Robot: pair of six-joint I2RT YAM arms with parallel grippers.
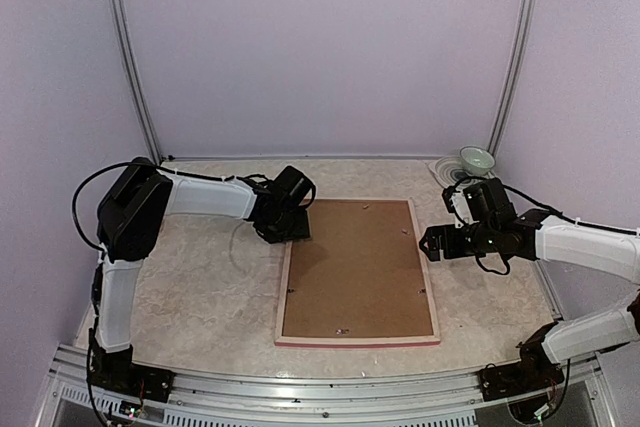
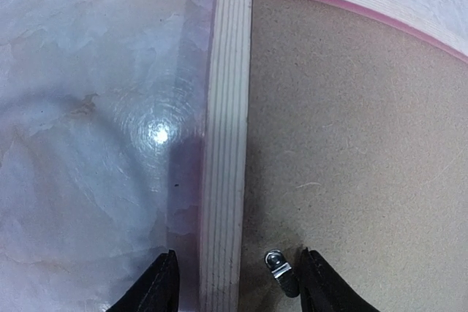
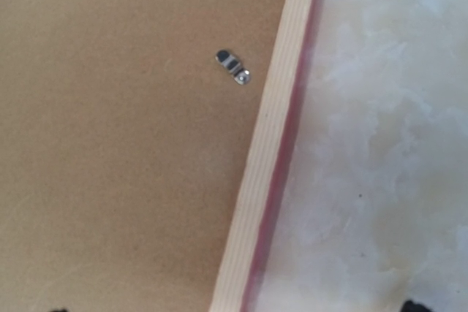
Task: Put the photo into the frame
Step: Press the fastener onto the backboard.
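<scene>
I get soft, even overhead light, shadows faint. My left wrist view shows a round glare spot (image 2: 157, 134) on the glossy table (image 2: 73, 202) beside the frame (image 2: 223, 144), whose edge throws a pinkish shadow. The right wrist view looks slightly blurred.

On my left wrist view the frame (image 2: 223, 144) shows its back: bare pale wood, matt, with fine straight grain lines along the rail. Its outer edge carries a pink painted coat. Inside it the backing board (image 2: 358, 144) is brown fibreboard, matt and faintly fuzzy, with a few hairline scratches. The small turn clip (image 2: 280, 272) at bottom centre is bright shiny metal. The table (image 2: 88, 144) on the left has a marbled finish, smooth and glossy enough to throw back a lamp glare. Overhead, I see the left arm (image 1: 205, 195) in smooth white plastic shells, and the rail (image 1: 320, 397) along the bottom is ribbed bare metal.
</scene>
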